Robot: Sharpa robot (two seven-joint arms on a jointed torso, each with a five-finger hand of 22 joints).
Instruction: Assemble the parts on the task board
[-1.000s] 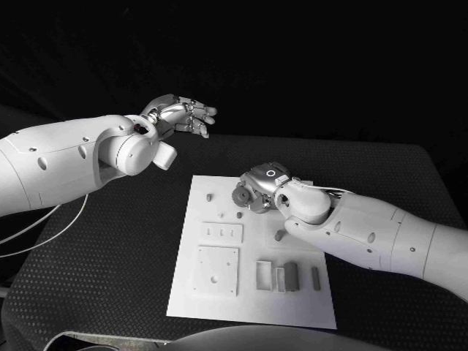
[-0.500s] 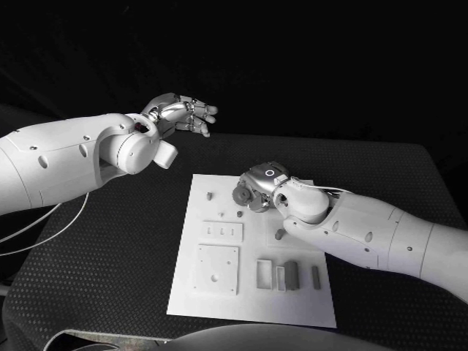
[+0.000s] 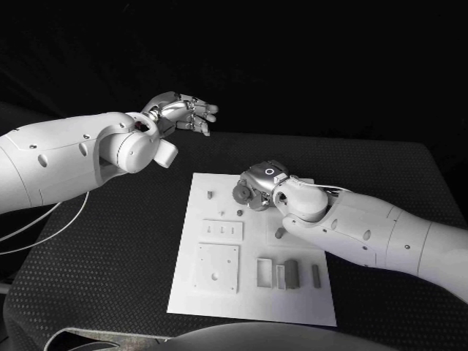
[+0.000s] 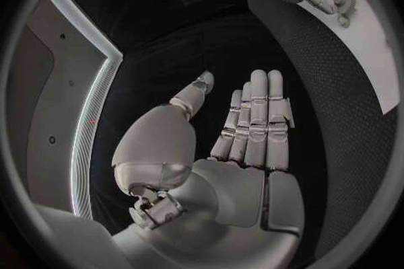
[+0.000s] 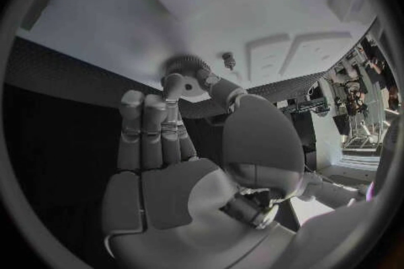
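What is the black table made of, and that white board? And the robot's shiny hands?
Table: looks like black rubbery or foam matting, matte and covered in tiny dots. Board: probably smooth white plastic, flat and dull. Left hand and right hand: seemingly metal or silvery plastic, since they glint.

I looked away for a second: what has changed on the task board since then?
Almost nothing. The right robot hand still pinches the round gear-like part over the task board, not noticeably shifted. The left robot hand stays raised, open.
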